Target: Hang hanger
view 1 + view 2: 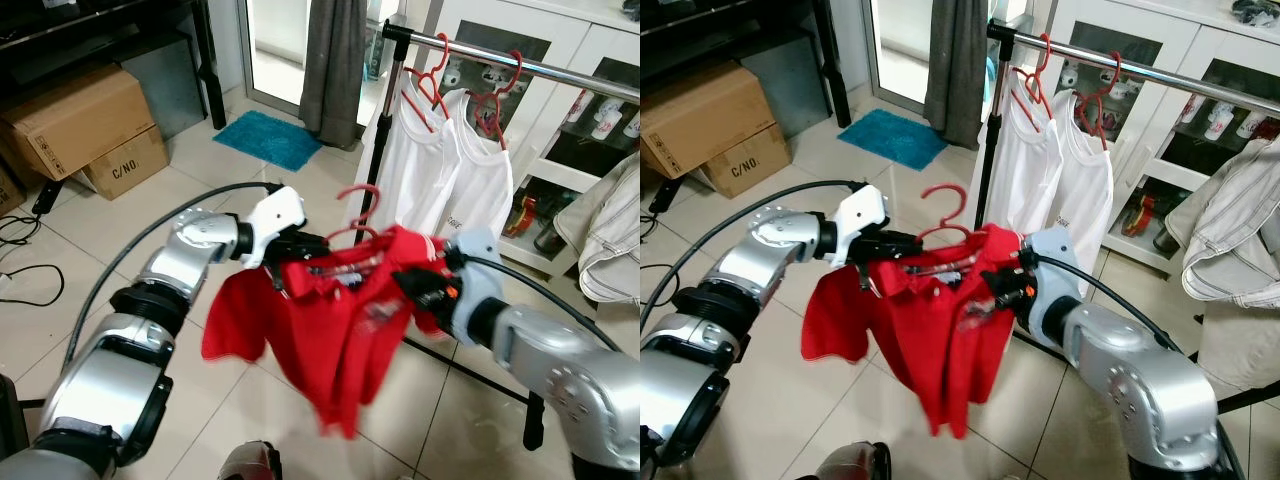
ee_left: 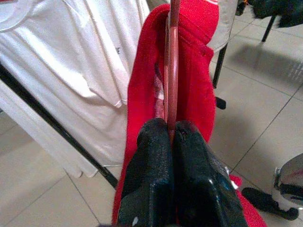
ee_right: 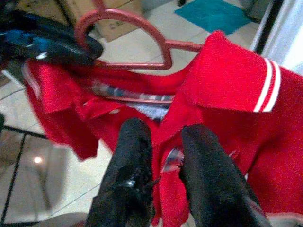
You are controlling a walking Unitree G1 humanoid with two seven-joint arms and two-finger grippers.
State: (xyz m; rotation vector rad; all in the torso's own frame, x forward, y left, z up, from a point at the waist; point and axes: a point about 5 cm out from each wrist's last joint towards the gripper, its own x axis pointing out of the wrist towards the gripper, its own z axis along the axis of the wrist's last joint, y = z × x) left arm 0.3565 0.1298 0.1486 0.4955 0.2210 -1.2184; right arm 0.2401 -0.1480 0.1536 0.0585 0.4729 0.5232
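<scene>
Hanger (image 1: pixel 352 215) w/ red polo shirt (image 1: pixel 335 320) sits below the chrome rail (image 1: pixel 520 65), left end effector (image 2: pixel 171 137) clamped on its frame, right end effector (image 3: pixel 165 156) open at shirt front — risk: uneven lift tilts hook, shirt slides off.

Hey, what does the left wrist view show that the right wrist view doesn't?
Left wrist view alone: the left gripper with jaws shut on the red hanger, seen edge-on, and the white shirts hanging on the rack. Right wrist view alone: the right gripper open at the shirt front, the hanger's hook, the striped collar, the teal mat. Both share the red polo shirt on its hanger.
</scene>
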